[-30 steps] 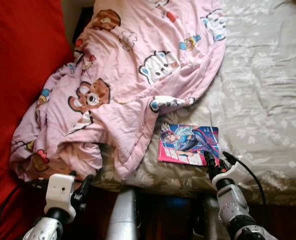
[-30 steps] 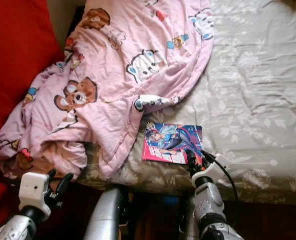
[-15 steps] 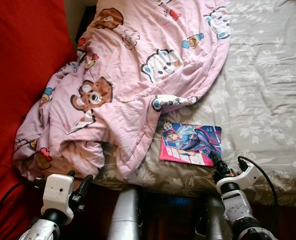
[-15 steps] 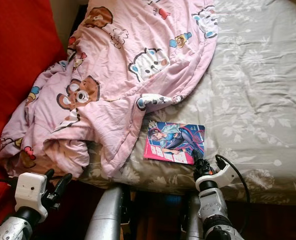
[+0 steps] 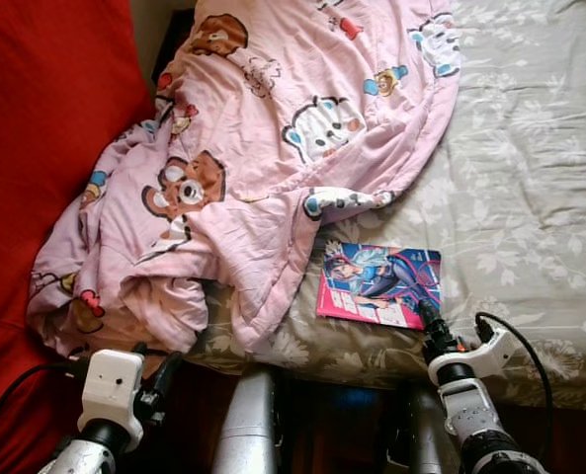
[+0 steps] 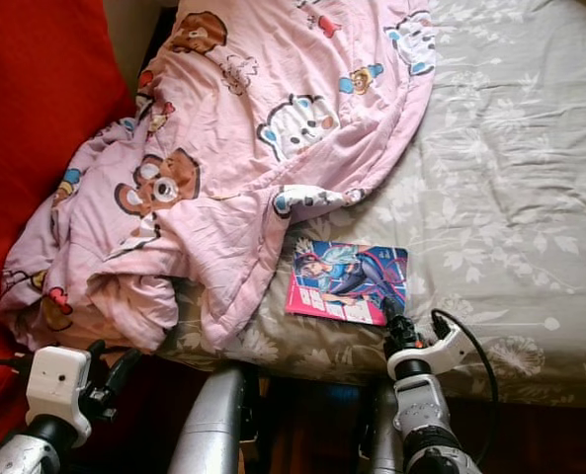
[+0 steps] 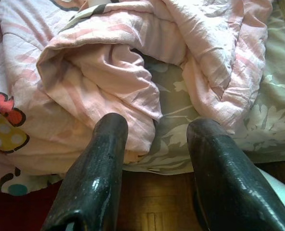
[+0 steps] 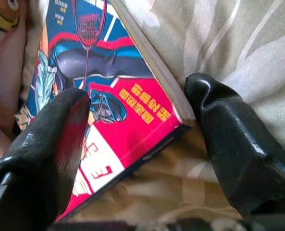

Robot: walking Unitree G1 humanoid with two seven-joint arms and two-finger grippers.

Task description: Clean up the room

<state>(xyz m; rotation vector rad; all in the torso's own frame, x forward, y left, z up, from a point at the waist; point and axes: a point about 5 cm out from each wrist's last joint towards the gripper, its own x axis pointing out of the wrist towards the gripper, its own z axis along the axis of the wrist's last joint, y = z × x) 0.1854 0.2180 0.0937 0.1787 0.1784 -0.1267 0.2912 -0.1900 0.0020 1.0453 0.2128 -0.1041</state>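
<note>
A comic book (image 5: 379, 284) with a pink and blue cover lies flat on the grey floral bed sheet (image 5: 530, 178), near the bed's front edge. My right gripper (image 5: 431, 321) is open at the book's near right corner. In the right wrist view that corner of the book (image 8: 108, 96) sits between the spread fingers (image 8: 233, 149). A pink cartoon blanket (image 5: 253, 158) is heaped over the bed's left half, and its bunched end hangs at the front left. My left gripper (image 7: 157, 126) is open and low at the bed edge, facing the blanket's folds (image 7: 108, 62) without touching them.
A large red surface (image 5: 45, 148) runs along the bed's left side. Wooden floor (image 7: 147, 211) shows below the mattress edge. My silver body parts (image 5: 245, 425) stand close against the bed front. The sheet's right half is bare.
The camera has shifted slightly. My right gripper has drawn back a little toward the bed edge and stays at the book's corner. The left arm has sunk slightly.
</note>
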